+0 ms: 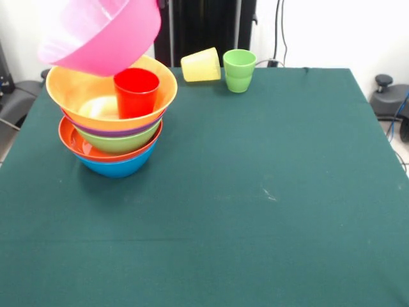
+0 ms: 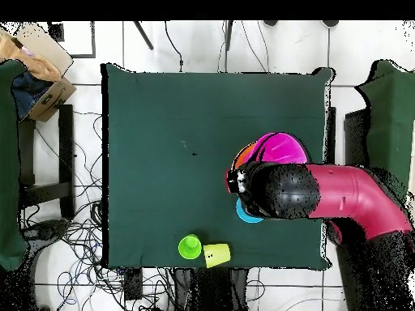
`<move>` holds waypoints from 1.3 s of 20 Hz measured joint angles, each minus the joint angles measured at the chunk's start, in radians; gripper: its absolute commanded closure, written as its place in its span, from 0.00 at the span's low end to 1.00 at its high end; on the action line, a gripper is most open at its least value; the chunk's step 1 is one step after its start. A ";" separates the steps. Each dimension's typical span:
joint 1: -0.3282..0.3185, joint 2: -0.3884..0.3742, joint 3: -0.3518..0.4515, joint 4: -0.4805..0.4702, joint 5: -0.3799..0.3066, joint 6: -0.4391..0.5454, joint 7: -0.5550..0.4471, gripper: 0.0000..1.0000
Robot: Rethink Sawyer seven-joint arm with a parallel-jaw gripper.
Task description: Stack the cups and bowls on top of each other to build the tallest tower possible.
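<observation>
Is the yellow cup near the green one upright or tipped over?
Tipped. The yellow cup lies on its side beside the upright green cup, its side wall facing the front view.

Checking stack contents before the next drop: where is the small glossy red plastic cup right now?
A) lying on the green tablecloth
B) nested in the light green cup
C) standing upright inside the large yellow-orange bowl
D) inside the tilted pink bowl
C: the small glossy red plastic cup stands upright inside the large yellow-orange bowl topping the pile.
</observation>
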 measured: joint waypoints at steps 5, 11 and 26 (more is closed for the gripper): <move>-0.032 0.000 0.031 0.000 -0.003 0.000 0.000 1.00; -0.044 0.000 0.063 0.000 -0.029 0.000 0.000 1.00; -0.074 0.045 0.112 0.045 -0.122 0.000 0.000 1.00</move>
